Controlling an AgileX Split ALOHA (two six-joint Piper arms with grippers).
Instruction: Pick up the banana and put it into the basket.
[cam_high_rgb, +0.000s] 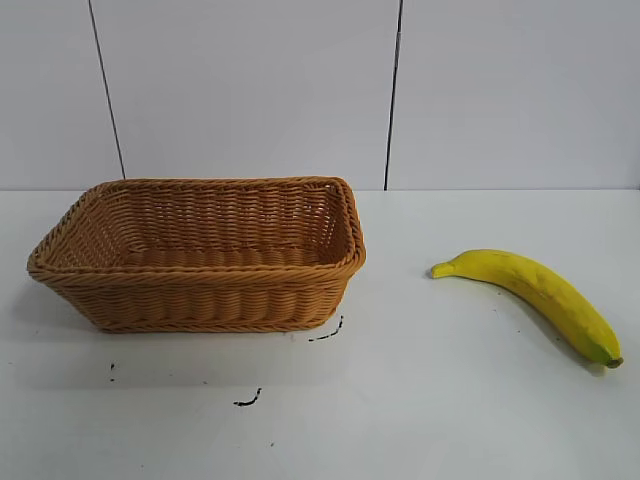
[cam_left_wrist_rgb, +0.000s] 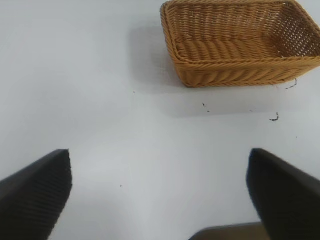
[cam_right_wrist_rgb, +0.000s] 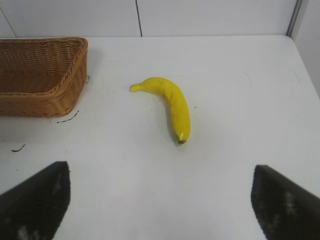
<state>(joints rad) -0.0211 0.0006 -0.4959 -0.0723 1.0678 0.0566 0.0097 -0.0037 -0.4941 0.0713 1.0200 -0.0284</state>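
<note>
Pre-grasp. Banana (cam_high_rgb: 530, 295) lies on bench (cam_high_rgb: 420, 400) toward right edge, well apart from empty basket (cam_high_rgb: 200, 255). Right gripper (cam_right_wrist_rgb: 160, 200) and left gripper (cam_left_wrist_rgb: 160, 195) both hover, fingers spread. Next: right descends over banana's middle.

We see bare table (cam_high_rgb: 440, 400) all around the banana (cam_high_rgb: 530, 295) — the basket (cam_high_rgb: 200, 300) stands well left.

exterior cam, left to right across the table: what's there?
basket → black marks on the table → banana. Neither hand shows in this view.
</note>
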